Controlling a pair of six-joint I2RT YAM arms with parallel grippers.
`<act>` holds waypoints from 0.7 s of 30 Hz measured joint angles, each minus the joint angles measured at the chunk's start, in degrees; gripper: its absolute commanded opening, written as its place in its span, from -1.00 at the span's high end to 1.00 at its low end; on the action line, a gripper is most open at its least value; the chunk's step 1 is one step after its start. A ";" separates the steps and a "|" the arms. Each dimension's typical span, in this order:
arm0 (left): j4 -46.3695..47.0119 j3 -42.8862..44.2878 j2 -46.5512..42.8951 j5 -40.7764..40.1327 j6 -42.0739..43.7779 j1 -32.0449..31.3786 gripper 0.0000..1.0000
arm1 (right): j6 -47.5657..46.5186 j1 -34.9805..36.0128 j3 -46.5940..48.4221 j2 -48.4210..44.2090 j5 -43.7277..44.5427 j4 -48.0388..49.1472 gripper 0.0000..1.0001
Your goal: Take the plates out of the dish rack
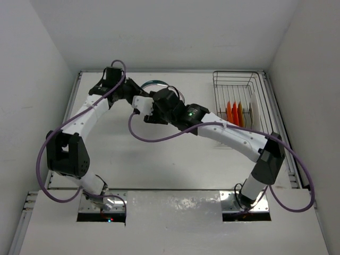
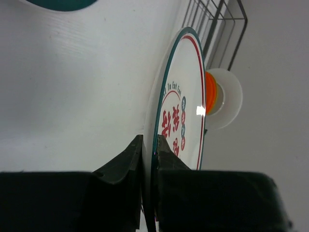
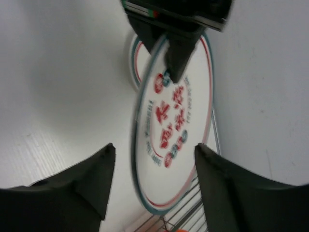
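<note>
My left gripper [image 2: 149, 141] is shut on the rim of a white plate [image 2: 186, 111] with a teal rim ring and red lettering, and holds it on edge above the table. In the right wrist view this plate [image 3: 174, 130] stands between my open right gripper's [image 3: 154, 147] fingers, which do not touch it, with the left gripper [image 3: 175, 38] pinching its top edge. The wire dish rack [image 1: 236, 85] stands at the far right and holds orange-red plates [image 1: 234, 111] and a white plate [image 1: 254, 109]. In the top view both grippers meet near the table's middle back, and the arms hide the held plate.
A teal-ringed round dish [image 1: 158, 83] lies flat on the table behind the grippers, and it also shows in the left wrist view [image 2: 58, 4]. The rack's wires [image 2: 219, 24] and its orange plates [image 2: 210, 92] lie beyond the held plate. White walls close in the table.
</note>
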 measured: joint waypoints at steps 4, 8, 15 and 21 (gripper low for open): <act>-0.13 0.13 1.75 -4.59 2.62 0.07 1.00 | 6.60 -1.20 -1.77 -0.52 4.61 2.67 -0.98; 1.75 3.74 8.28 -13.00 5.49 0.13 1.00 | 19.34 -5.92 -5.31 -4.63 5.22 1.36 -0.98; 9.40 12.50 24.20 -20.06 8.20 2.91 1.00 | 37.90 -15.37 -11.45 -22.60 7.87 -4.50 -0.98; 10.78 20.28 34.97 -19.61 9.33 4.87 0.03 | 45.16 -16.52 -11.50 -32.74 12.76 -11.32 -0.98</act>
